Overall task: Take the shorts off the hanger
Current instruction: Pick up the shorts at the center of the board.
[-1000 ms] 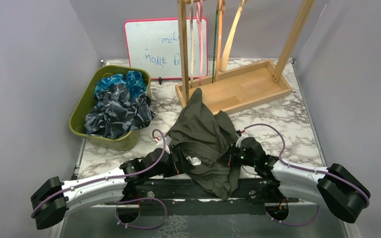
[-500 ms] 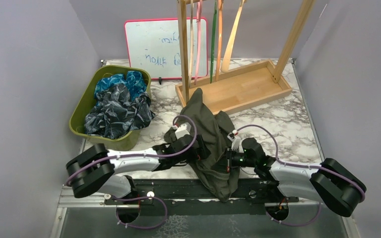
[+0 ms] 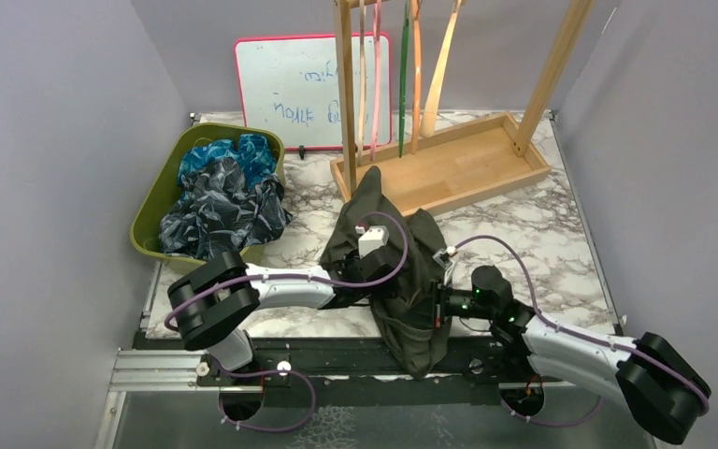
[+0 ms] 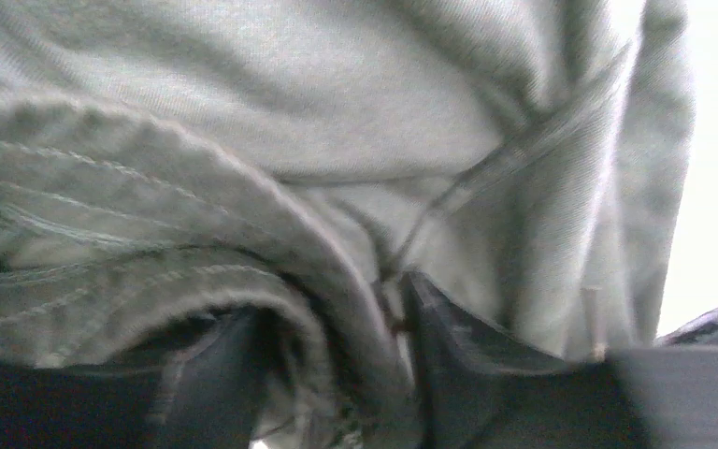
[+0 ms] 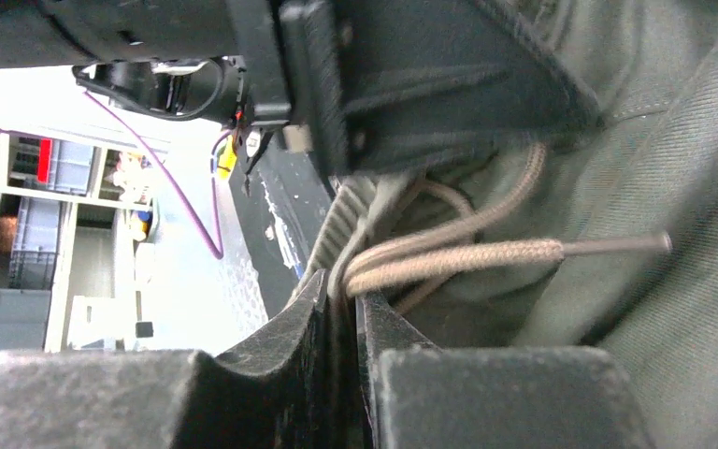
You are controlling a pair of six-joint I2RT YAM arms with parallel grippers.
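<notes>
The dark olive green shorts lie bunched at the table's near middle, with one corner rising in a peak beside the rack post. Several thin hangers dangle from the rack above; I cannot tell whether the peak is fixed to one. My left gripper reaches into the heap. In its wrist view the left gripper is closing around a thick stitched fold of the shorts. My right gripper is at the heap's right edge. Close up, the right gripper pinches the waistband edge in a narrow gap, below the tan drawstring.
A green bin at the left holds blue and dark navy printed shorts. The wooden rack's base tray stands behind the heap, and a whiteboard leans on the back wall. The shorts' lower end hangs over the near table edge.
My left arm swung from the near edge up into the olive shorts and its jaws began closing around a fold. The right jaws eased apart slightly, and the cloth bunched narrower.
</notes>
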